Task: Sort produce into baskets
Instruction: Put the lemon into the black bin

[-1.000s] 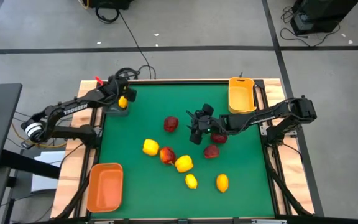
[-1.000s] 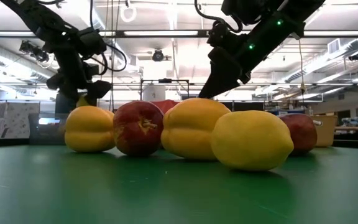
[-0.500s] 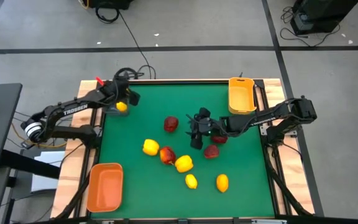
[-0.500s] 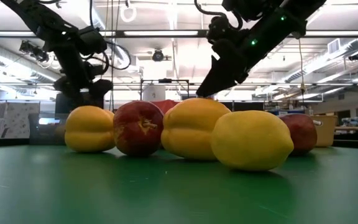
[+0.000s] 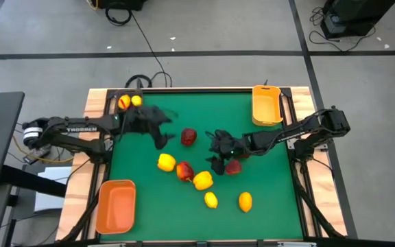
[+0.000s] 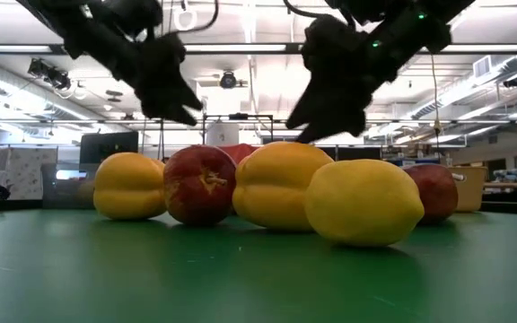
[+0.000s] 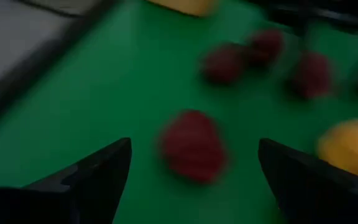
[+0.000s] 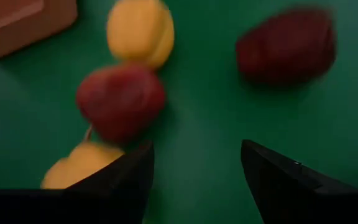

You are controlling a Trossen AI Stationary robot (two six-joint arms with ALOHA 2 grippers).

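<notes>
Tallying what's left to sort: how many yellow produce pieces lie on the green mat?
4: two bigger yellow pieces flanking a dark red piece, two small lemon-like ones nearer the front edge. Another might be hidden.

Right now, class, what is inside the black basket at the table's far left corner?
Two small yellow pieces show in the black basket. The left arm covers its near part, so anything there is hidden.

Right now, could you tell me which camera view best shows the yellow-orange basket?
The high view shows the yellow-orange basket whole, at the table's far right edge, empty. The low view shows only a sliver of it behind the produce. The left wrist view catches just a blurred yellow edge, and the right wrist view does not show it.
</notes>
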